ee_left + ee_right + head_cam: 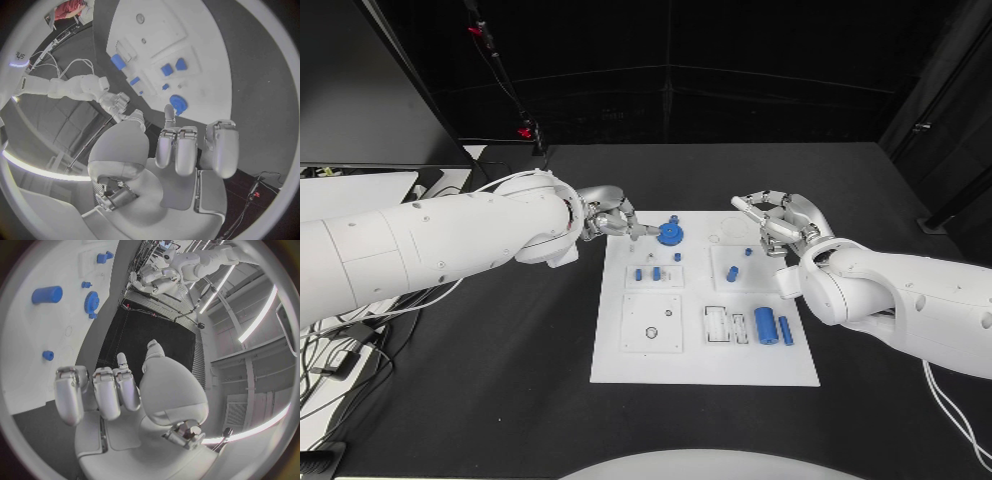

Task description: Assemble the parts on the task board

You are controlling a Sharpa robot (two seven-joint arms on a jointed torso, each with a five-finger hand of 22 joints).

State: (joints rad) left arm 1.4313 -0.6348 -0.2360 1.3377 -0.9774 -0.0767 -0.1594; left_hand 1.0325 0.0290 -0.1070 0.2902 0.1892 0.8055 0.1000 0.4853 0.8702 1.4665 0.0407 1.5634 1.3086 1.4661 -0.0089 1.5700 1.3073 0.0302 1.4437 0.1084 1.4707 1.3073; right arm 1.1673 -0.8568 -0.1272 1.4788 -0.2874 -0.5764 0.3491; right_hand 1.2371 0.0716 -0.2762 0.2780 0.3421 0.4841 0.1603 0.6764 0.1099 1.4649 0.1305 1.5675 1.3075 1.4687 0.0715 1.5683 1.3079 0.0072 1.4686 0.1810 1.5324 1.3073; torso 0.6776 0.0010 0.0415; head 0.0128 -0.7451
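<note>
1. Board: the white task board (pixel 704 372) lies at the centre of the head view on the black table (pixel 488 400), its long side running away from me.
2. My left hand (pixel 606 220) comes in from the left of that frame and sits at the board's upper left corner. Its fingers (pixel 177 150) are curled side by side with nothing between them, and one fingertip reaches close to the blue gear (pixel 671 233). I cannot tell whether it touches.
3. My right hand (pixel 780 225) hangs over the board's upper right corner. Its fingers (pixel 106 390) are loosely bent and a little apart, holding nothing.
4. The gear lies flat near the board's top edge, between my two hands and nearer the left one; it also shows in the left wrist view (pixel 178 104) and the right wrist view (pixel 91 302).
5. Below the gear, two short blue pegs (pixel 648 273) stand side by side in a raised square on the board's left half.
6. Another small blue peg (pixel 731 272) sits in the square to their right.
7. Low on the board's right side, a thick blue cylinder (pixel 766 325) lies lengthwise with a thin blue rod (pixel 786 331) just beside it on the right, both next to a slotted white block (pixel 726 325).
</note>
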